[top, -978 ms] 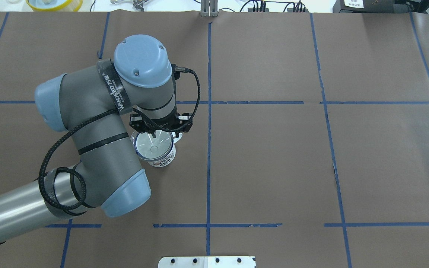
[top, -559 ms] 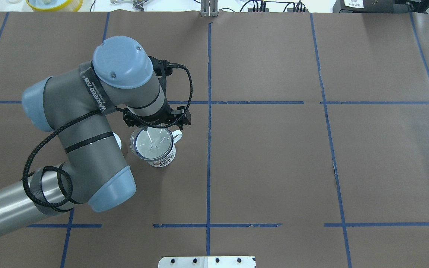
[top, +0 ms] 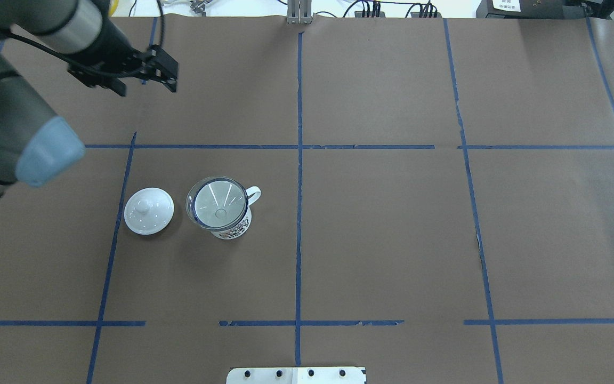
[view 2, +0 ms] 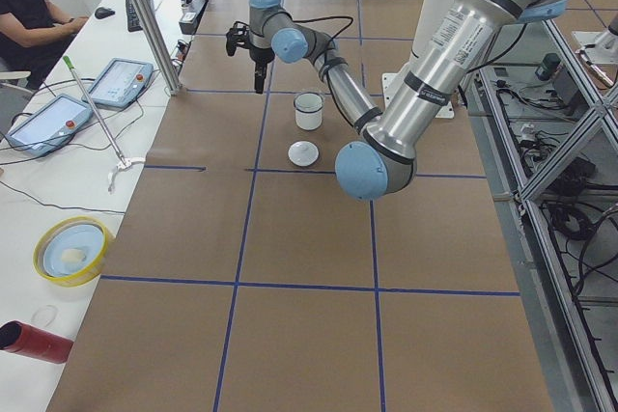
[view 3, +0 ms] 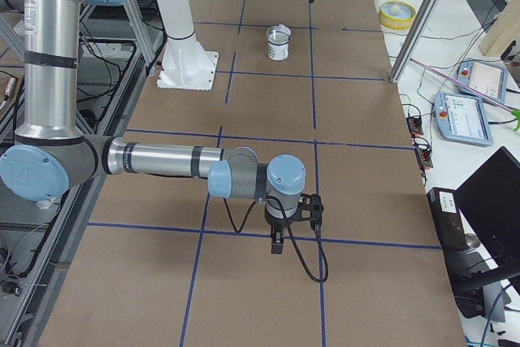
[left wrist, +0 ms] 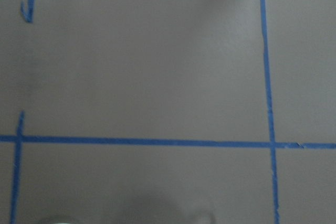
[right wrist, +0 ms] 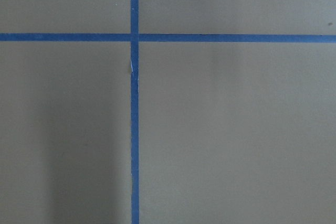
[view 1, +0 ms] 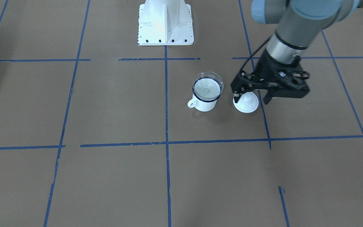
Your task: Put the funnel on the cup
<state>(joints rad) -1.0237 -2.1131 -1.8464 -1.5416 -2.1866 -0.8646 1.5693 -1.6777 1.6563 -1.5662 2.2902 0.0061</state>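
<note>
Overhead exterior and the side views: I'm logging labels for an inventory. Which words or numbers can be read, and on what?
None can be read.
Coloured print on the cup: too small to read.
Lettering on the left arm's band: too small to read.
Text on the white label beyond the table's far edge: blurred.

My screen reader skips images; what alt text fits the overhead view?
A clear funnel sits in the mouth of a white cup on a brown table marked with blue tape lines. A white lid lies apart to its left, and the left arm's open tool hangs at the upper left.
</note>
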